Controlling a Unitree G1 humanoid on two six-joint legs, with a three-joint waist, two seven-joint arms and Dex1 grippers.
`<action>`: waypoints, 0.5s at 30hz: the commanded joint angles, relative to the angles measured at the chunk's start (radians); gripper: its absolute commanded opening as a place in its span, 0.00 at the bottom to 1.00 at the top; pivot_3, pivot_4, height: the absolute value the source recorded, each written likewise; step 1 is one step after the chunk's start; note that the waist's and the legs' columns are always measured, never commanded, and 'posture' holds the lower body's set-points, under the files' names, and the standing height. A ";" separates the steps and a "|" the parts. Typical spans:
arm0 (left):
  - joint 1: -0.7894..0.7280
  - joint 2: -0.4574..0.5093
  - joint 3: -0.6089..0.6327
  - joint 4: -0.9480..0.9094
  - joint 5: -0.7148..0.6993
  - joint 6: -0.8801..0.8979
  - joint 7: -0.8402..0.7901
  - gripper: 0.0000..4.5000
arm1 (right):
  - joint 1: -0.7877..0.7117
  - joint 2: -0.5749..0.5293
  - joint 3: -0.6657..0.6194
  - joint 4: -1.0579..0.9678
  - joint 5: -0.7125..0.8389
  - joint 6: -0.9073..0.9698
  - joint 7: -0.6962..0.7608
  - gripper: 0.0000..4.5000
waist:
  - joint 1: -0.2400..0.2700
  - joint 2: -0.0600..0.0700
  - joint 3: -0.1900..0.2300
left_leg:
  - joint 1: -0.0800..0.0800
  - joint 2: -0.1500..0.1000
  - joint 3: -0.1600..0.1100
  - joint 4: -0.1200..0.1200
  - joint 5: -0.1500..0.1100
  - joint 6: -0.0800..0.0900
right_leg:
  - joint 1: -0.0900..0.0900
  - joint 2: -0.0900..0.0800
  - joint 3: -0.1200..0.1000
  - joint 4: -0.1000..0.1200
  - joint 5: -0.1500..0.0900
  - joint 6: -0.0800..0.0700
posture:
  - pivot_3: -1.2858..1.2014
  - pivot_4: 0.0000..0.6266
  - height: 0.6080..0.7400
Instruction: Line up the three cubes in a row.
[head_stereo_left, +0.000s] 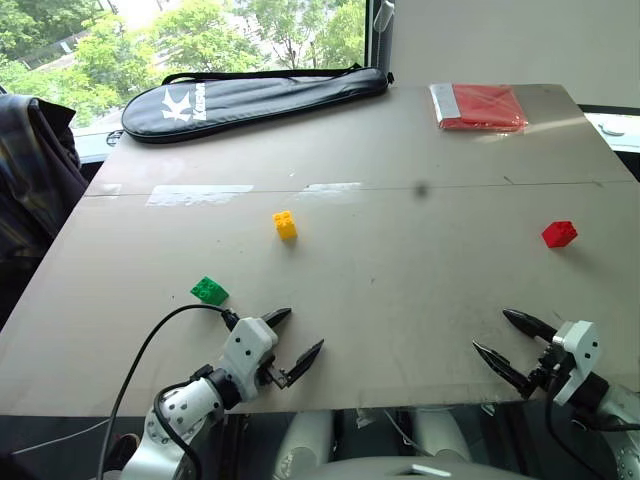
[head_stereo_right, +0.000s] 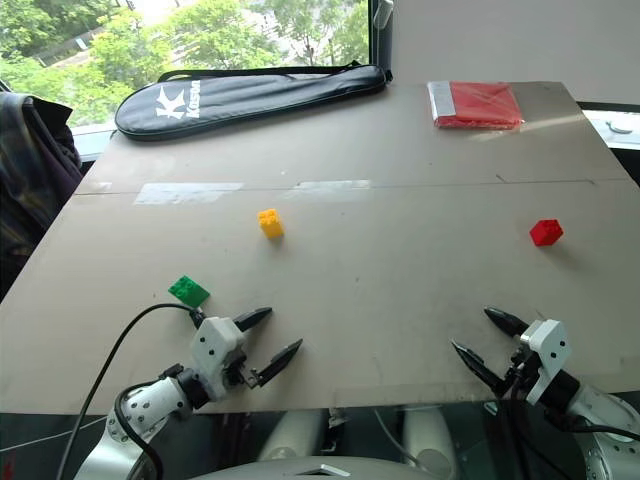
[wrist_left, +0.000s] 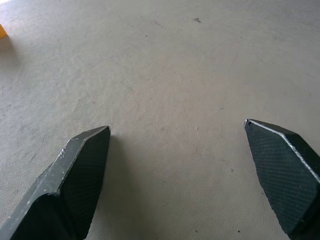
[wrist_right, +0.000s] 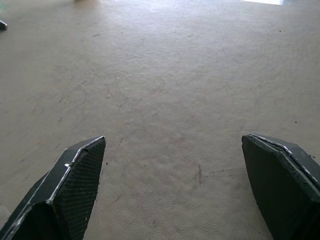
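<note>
Black fingers come first at the near edge: the left gripper (head_stereo_left: 296, 335) and the right gripper (head_stereo_left: 506, 338) both hover low over the board with their jaws spread wide and nothing between them.

Just beyond the left gripper, slightly to its left, lies the green brick (head_stereo_left: 209, 290), tilted against the table's edges. Farther in and a little left of centre sits the yellow brick (head_stereo_left: 285, 225). The red brick (head_stereo_left: 559, 233) is well apart from both, out on the right side at about the same depth as the yellow one. None touches another, so the row is not yet begun.

These bricks look like hard, light plastic with studs on top. They should be stiff and not fragile, but smooth enough to skid if nudged. My judgement is that the flat side walls offer the surest hold, pinched from above.

Underneath is a wide grey-brown table (head_stereo_left: 400, 290), matt and lightly scuffed, with pale tape patches (head_stereo_left: 200, 194) across the middle. At the far edge rest a black racket bag (head_stereo_left: 250, 100) on the left and a flat red packet (head_stereo_left: 478, 106) on the right. Beyond them, a window shows green trees (head_stereo_left: 190, 40).
</note>
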 joint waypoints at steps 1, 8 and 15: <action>-0.009 0.007 -0.012 0.011 0.008 0.006 -0.008 0.98 | -0.002 0.003 -0.014 0.011 0.003 -0.025 0.001 1.00 | 0.000 0.000 0.000 | 0.000 0.000 0.000 0.000 0.000 0.000 | 0.000 0.000 0.000 0.000 0.000 0.000 | 0.52 0.24 0.65; -0.077 0.056 -0.025 -0.081 -0.044 0.080 -0.070 0.98 | -0.084 0.004 -0.135 0.055 0.053 0.025 -0.121 1.00 | 0.000 0.000 0.000 | 0.000 0.000 0.000 0.001 0.000 0.000 | 0.001 0.001 0.000 0.000 0.000 0.000 | 0.52 0.24 0.65; -0.233 0.184 -0.011 -0.233 -0.204 0.268 -0.188 0.98 | -0.286 -0.094 -0.210 0.150 -0.019 0.235 -0.353 1.00 | -0.001 -0.001 0.000 | 0.000 -0.001 0.001 0.001 0.000 0.000 | 0.000 0.002 0.000 0.001 0.003 -0.004 | 0.52 0.24 0.65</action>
